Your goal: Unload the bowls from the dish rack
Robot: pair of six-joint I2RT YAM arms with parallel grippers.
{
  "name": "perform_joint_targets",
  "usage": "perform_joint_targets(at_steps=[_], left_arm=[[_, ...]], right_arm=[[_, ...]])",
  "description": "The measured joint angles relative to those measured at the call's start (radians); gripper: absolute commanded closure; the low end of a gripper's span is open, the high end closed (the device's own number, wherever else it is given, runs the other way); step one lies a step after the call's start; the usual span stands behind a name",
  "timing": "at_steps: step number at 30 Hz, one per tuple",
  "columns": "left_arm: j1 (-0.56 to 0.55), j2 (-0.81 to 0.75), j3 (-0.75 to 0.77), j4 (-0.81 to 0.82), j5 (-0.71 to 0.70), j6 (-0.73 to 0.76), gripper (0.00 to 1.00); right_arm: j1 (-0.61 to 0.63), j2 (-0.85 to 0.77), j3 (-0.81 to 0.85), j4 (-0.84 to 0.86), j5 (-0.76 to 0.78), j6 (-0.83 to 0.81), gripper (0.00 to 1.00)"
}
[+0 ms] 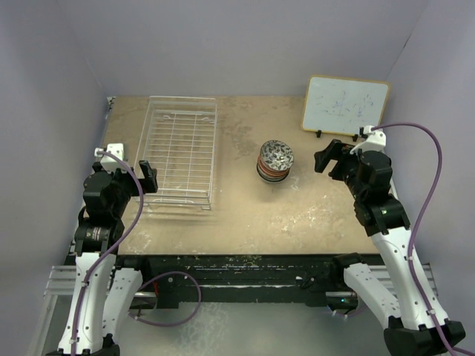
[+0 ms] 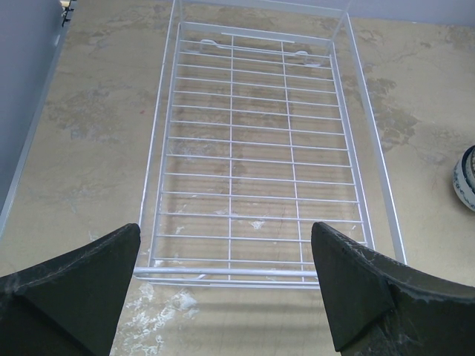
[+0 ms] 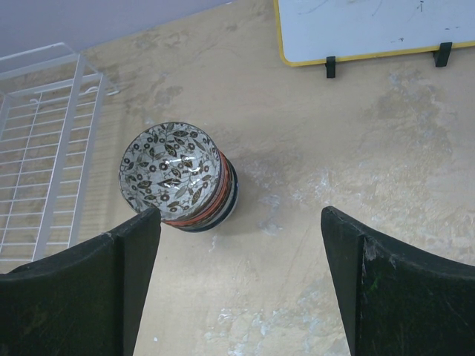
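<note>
One tan worktop (image 1: pixel 312 215) carried everything. On its left half sat the dish rack (image 1: pixel 178 152), its long axis running away from the arm bases towards the far wall. Both the top view and the left wrist view showed only bare wire grid inside it, with no bowl left between its low sides. A white board (image 1: pixel 345 104) stood propped at the far right, well apart from the rack.

The bowls (image 1: pixel 275 160) stood nested in a single stack on the worktop, to the right of the rack and clear of it, roughly between the two arms but nearer the right one. A grey leaf-patterned bowl sat on top, mouth up, with a red-orange rim just beneath. How many lay under that could not be counted, though it was probably the full set.

The left claw (image 2: pixel 226 237) hung spread wide and empty at the rack's near end. The right claw (image 3: pixel 241 215) was likewise parted and empty, with the stack ahead of it, off towards its left finger. Unloading looked finished, so any further move would fall to the right arm.
</note>
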Motion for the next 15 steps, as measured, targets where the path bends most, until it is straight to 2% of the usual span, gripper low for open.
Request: perform_joint_targets(at_steps=[15], left_arm=[[0.0,0.0,0.0,-0.001,-0.007,0.0,0.01]], right_arm=[[0.0,0.0,0.0,0.0,0.0,0.0,0.11]])
